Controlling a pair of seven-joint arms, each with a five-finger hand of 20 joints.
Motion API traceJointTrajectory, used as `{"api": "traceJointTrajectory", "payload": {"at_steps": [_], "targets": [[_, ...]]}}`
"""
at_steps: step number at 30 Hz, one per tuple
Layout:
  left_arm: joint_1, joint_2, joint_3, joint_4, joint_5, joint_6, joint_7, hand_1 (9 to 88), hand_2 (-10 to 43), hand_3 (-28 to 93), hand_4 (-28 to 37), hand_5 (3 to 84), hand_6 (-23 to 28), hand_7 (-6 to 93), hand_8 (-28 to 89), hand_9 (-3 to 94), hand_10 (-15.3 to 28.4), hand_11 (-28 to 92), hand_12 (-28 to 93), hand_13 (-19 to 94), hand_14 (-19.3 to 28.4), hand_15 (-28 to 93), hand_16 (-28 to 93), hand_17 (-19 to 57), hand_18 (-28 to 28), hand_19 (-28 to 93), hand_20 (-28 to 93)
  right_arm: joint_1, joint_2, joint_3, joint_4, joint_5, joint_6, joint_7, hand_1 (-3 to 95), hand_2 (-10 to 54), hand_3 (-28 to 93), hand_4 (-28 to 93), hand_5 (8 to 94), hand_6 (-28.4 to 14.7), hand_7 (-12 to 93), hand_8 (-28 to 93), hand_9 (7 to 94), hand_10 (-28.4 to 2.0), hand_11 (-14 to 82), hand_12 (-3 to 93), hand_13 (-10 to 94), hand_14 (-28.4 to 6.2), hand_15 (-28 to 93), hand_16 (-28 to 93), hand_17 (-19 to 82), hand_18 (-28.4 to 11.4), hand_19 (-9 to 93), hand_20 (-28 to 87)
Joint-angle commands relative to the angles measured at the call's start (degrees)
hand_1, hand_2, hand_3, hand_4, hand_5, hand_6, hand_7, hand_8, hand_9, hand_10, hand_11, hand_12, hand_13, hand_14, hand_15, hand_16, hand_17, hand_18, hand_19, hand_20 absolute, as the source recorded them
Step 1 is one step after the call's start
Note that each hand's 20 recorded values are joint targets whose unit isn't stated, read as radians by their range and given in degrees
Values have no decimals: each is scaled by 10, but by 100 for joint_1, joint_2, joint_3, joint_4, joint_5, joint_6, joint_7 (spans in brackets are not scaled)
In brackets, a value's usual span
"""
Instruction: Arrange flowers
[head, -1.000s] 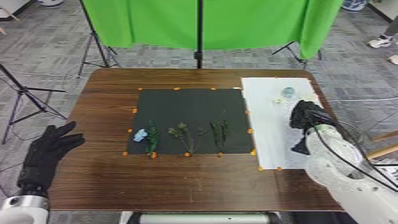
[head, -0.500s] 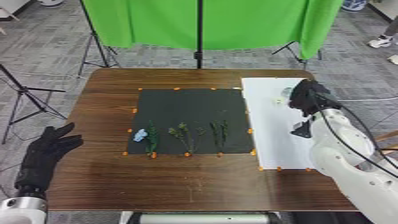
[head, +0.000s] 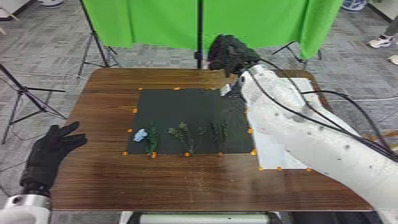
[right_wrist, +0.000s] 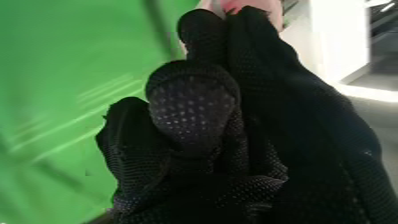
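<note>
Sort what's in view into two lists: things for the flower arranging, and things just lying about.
For the job:
- blue flower
- green sprigs
- black mat under them

Apparently just around:
- green backdrop
- black tripod

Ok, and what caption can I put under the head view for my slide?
Right hand at the table's far edge, blue flower and green sprigs on a black mat.
</note>
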Motion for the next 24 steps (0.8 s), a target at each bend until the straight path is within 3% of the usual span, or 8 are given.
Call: {"api": "traceJointTrajectory", "payload": {"at_steps": [1,8,20,24], "targets": [[-109,-20,173,93,18,-22,54,165,306,566,-283,454,83,72,-62,498,171,183,83,409,201,213,-43,110,142,181,165,398,-1539,-436,716,188,-508,-301,667,-95,555,-147,794,-6,230,81,868,-95,105,455,881,-21,581,351,607,-126,932,453],[-217,-22,249,162,-11,34,158,163,306,564,-283,455,83,72,-62,499,171,183,83,409,202,214,-43,111,142,182,165,270,-2019,-783,1211,-32,-636,-297,661,-95,563,-155,797,-1,235,75,877,-93,102,450,883,-22,587,352,608,-128,932,468],[-392,39,396,247,-30,34,226,163,309,563,-283,456,83,73,-62,501,172,184,82,414,202,215,-44,114,143,186,166,114,-2418,-1220,1919,213,-333,-281,659,-95,564,-166,797,1,238,67,879,-88,92,438,886,-21,589,352,612,-126,932,481],[-361,32,402,230,-34,39,235,162,309,564,-283,456,83,72,-62,502,172,185,83,413,203,215,-43,114,143,187,166,121,-2453,-1347,1971,194,-109,-322,657,-95,566,-169,798,2,235,60,882,-89,85,421,888,-22,589,351,614,-126,932,484]]}}
